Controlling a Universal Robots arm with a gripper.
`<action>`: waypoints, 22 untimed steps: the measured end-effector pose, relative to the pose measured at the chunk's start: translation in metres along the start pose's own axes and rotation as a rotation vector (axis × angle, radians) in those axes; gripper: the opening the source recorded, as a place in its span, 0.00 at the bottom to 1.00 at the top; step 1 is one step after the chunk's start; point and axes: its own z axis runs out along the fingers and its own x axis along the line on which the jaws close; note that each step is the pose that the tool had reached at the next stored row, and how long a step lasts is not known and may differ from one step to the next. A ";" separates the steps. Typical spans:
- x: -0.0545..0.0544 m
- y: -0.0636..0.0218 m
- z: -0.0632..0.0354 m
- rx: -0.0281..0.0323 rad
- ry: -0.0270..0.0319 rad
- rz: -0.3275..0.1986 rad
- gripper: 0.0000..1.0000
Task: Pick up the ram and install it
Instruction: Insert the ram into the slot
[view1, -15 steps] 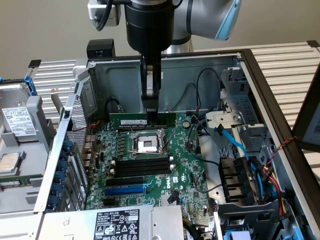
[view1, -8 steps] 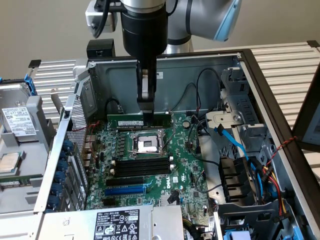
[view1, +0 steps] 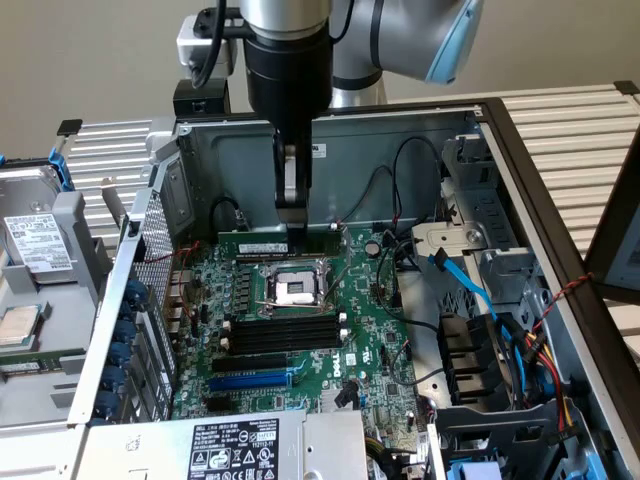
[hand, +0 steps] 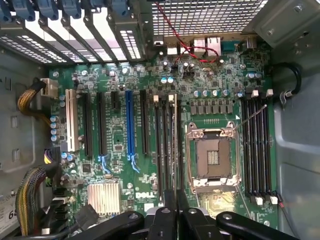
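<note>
case (view1: 400, 135) matt grey sheet metal; motherboard (view1: 372, 345) glossy green laminate; ram (view1: 255, 243) same green laminate; slots (view1: 280, 332) smooth black plastic; socket frame (hand: 190, 155) shiny bare metal; hand (view1: 293, 224) matt black.

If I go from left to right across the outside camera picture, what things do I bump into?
Silver hard drive → row of blue clips → ram → blue cable → bundle of coloured wires.

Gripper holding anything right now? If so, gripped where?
Yes. The gripper is shut on the ram, pinching its upper long edge about midway along. The stick stands on edge, well above the motherboard, beside the CPU socket.
</note>
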 end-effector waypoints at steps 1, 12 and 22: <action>0.000 0.0002 0.0019 0.0010 -0.0001 0.000 0.12; 0.003 0.0002 0.0217 0.0047 -0.0002 -0.003 0.12; 0.011 -0.0006 0.0400 0.0048 -0.0002 -0.038 0.12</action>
